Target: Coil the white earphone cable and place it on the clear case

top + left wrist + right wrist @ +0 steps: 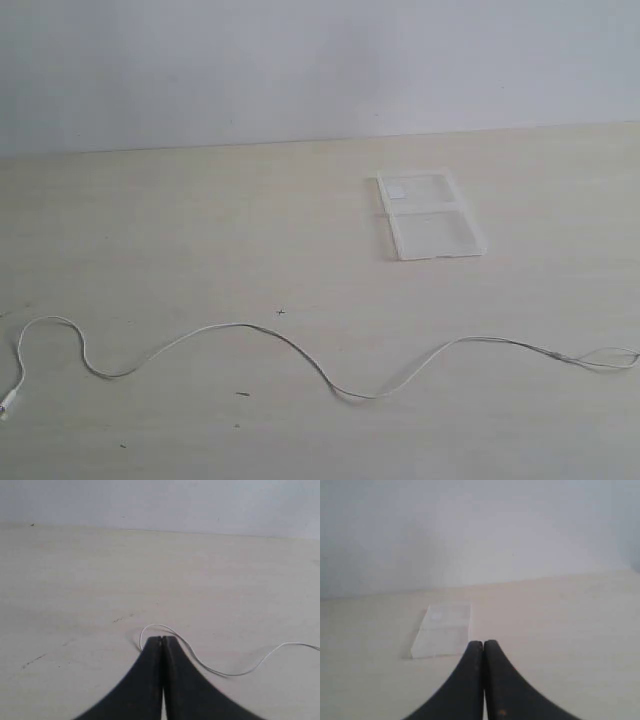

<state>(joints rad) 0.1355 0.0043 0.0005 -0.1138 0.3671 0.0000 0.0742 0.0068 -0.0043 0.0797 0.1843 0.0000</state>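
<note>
Left gripper (163, 639) and right gripper (483, 642): jaws pressed together, both empty. We see the white earphone cable (360, 397) lying uncoiled across the table (150, 230), well apart from the clear case (430, 232). Risk: the 2 grippers may skid over so thin a wire, or drag it without catching it.

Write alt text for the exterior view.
A thin white earphone cable lies uncoiled in loose waves across the near side of a pale table, edge to edge of the picture. A clear case sits flat farther back, right of centre, apart from the cable.
</note>
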